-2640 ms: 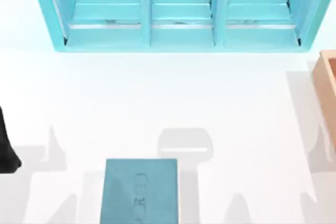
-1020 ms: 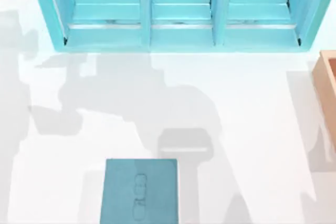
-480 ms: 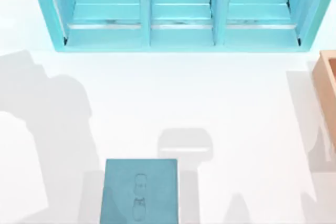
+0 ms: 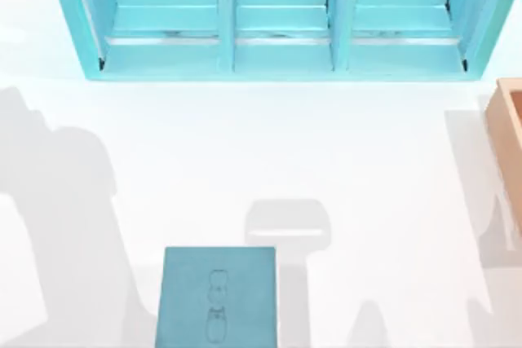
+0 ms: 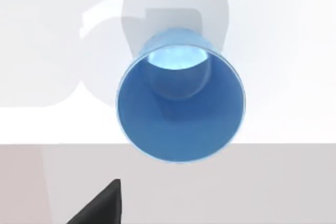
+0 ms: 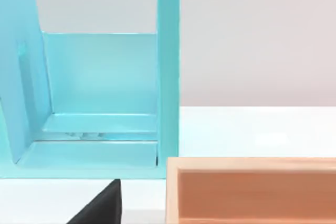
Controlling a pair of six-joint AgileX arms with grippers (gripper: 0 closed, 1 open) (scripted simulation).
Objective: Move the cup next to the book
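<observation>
The book (image 4: 217, 297) is teal-blue, with faint small figures embossed down the middle of its cover; the cup (image 5: 181, 106) is blue, paler at its inner bottom; the shelf unit (image 4: 281, 18) is light blue; the box (image 6: 252, 190) is pale orange-brown; the bench (image 4: 269, 152) is white, with grey shadows.

White table (image 4: 245, 152) bears light-blue shelf unit (image 4: 281, 18), tan box (image 4: 510, 136).

No legible text, labels or numbers. Flat teal-blue rectangular book (image 4: 216, 297), at 6 o'clock on the table: faint embossed figures, unreadable.
</observation>
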